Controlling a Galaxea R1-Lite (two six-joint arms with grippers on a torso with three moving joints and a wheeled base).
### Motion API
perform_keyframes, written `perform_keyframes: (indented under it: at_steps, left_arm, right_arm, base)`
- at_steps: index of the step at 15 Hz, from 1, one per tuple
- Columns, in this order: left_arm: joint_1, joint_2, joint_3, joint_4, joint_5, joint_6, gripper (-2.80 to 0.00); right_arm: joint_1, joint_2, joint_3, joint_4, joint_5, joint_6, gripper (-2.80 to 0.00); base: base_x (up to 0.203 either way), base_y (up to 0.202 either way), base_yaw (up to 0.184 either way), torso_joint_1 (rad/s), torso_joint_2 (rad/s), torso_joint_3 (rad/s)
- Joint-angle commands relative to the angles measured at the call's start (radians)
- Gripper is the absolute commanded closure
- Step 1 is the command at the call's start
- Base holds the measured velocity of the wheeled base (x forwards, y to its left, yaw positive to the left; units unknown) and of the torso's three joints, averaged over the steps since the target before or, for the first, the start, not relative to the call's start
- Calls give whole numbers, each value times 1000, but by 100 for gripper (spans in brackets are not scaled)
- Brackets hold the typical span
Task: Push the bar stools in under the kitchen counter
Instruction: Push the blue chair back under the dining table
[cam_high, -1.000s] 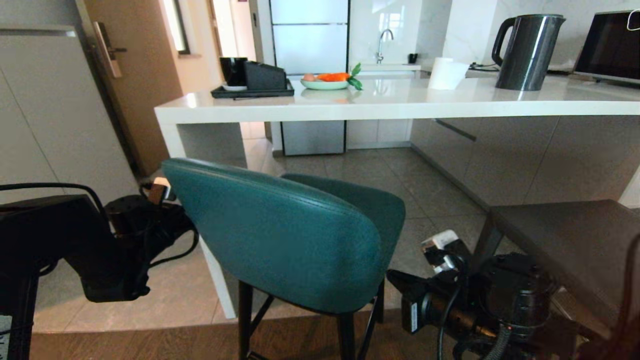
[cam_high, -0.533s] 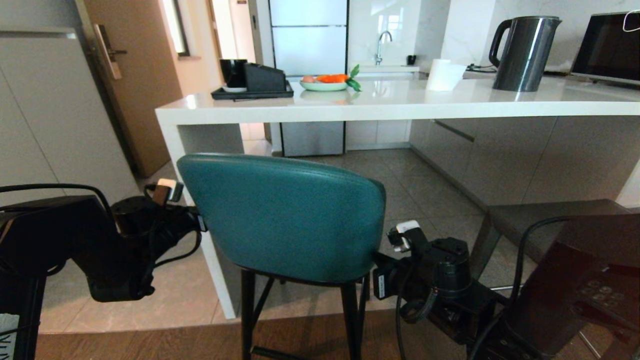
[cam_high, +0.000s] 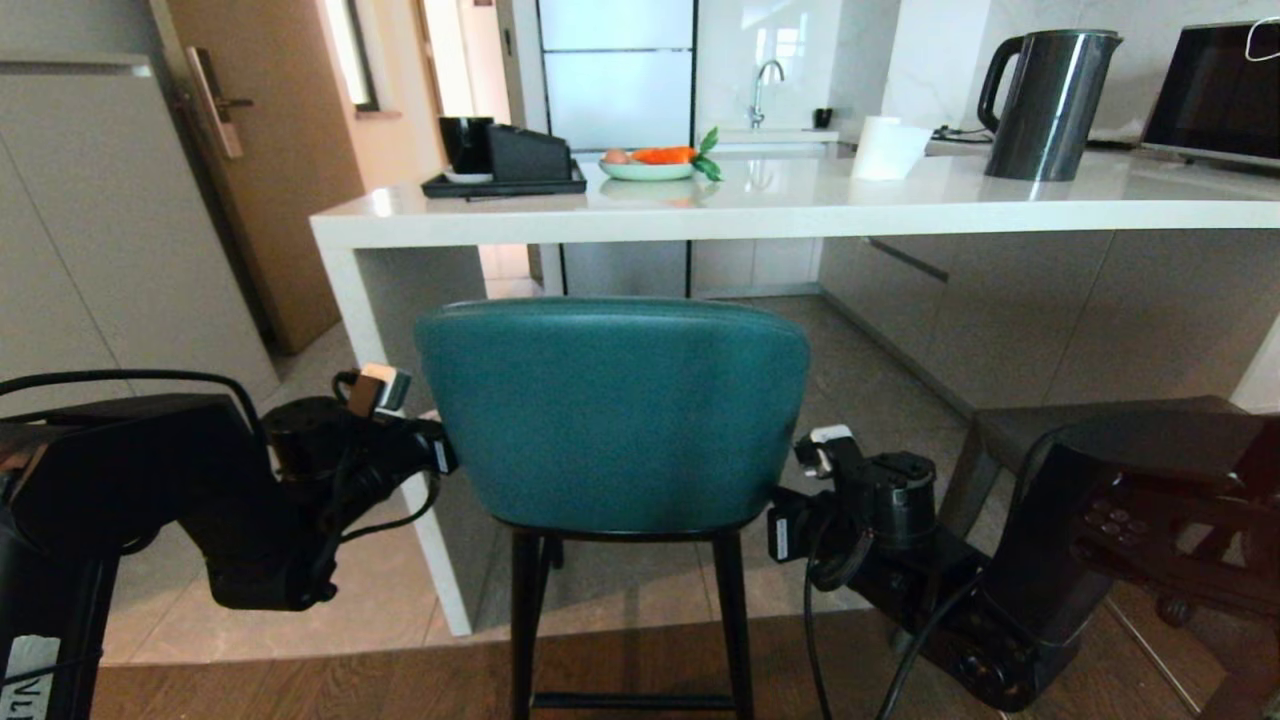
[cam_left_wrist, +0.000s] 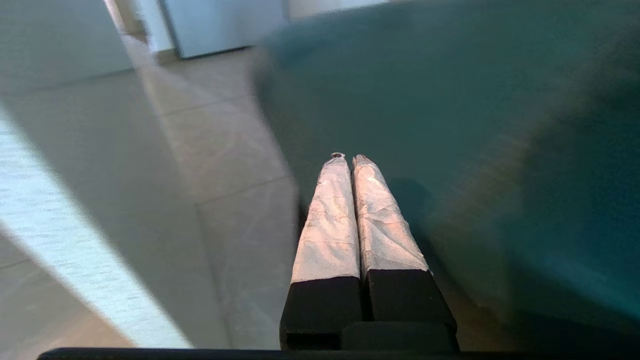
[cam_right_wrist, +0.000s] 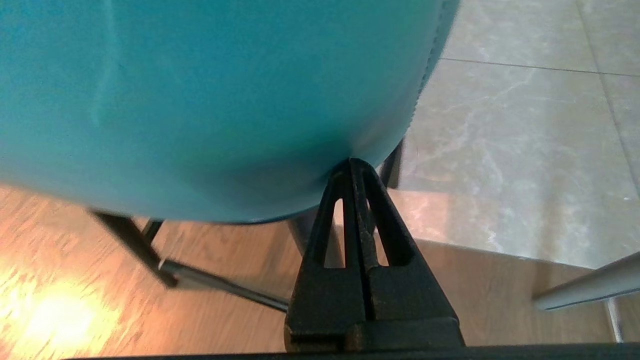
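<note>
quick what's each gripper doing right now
Left gripper: shut, empty, against the teal stool.
Right gripper: shut, empty, tips on its back.

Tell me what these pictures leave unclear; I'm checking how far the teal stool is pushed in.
- Teal stool seat: head view, hidden behind its own backrest.
- Stool's feet: head view, cut off by the bottom edge.
- Grey stool: head view, mostly covered by the right arm.
- Left gripper contact with the stool: left wrist view, blurred.
- Counter: right end cut off by the edge.
</note>
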Motion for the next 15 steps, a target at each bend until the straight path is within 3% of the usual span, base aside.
perform_keyframes:
  at_steps: [1, 11, 15]
  left_arm:
    - [1, -1, 1, -10, 9, -2, 0]
    - [53, -16, 68, -69, 7, -2, 0]
    - [50, -21, 63, -69, 7, -2, 0]
  right_arm:
    - [-42, 0, -57, 7, 0, -1, 0]
    - [-69, -286, -5, 58, -6, 3, 0]
    - [-79, -252, -61, 83, -13, 0, 0]
  base:
    - [0, 0, 0, 0, 0, 0]
    - [0, 0, 0, 0, 0, 0]
    - [0, 0, 0, 0, 0, 0]
